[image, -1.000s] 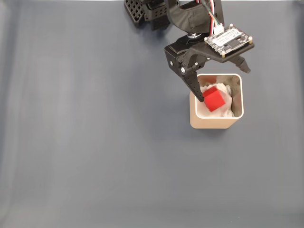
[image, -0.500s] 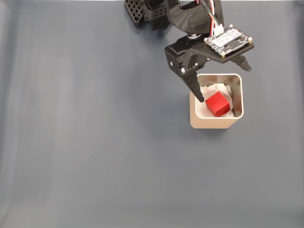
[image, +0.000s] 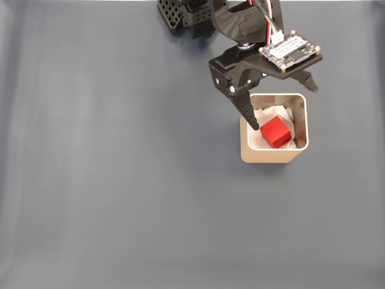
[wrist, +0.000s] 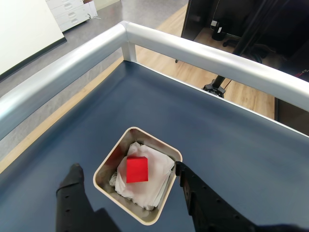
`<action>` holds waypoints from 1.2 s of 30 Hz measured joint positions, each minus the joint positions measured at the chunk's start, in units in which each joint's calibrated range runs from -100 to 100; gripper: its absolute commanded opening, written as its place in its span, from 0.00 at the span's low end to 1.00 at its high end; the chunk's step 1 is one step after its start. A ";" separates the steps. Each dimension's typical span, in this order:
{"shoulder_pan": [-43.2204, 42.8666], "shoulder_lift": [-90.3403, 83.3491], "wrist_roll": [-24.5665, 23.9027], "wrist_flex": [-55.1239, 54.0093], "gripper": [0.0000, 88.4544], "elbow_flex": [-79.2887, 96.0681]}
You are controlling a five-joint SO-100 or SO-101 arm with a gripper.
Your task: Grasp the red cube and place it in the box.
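The red cube (image: 277, 132) lies inside the beige box (image: 271, 158), resting on the white padding and touching neither finger. In the wrist view the red cube (wrist: 136, 169) sits near the middle of the box (wrist: 110, 153), tilted slightly. My gripper (image: 284, 108) hangs open just above the box's far side. One black finger (image: 248, 111) reaches over the left rim and the other (image: 311, 84) stands past the back right corner. In the wrist view the gripper (wrist: 127, 168) straddles the box with nothing held.
The box stands on a dark blue-grey table mat (image: 120, 180) with wide free room to its left and front. The arm's base (image: 186, 15) is at the top edge. A silver rail (wrist: 203, 55) borders the table's far sides in the wrist view.
The red cube has left the left finger and dropped onto the padding, settling slightly to the right and lower in the box. The gripper has stayed in place, open.
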 measured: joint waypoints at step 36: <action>20.07 -32.37 -2.69 2.36 0.00 33.15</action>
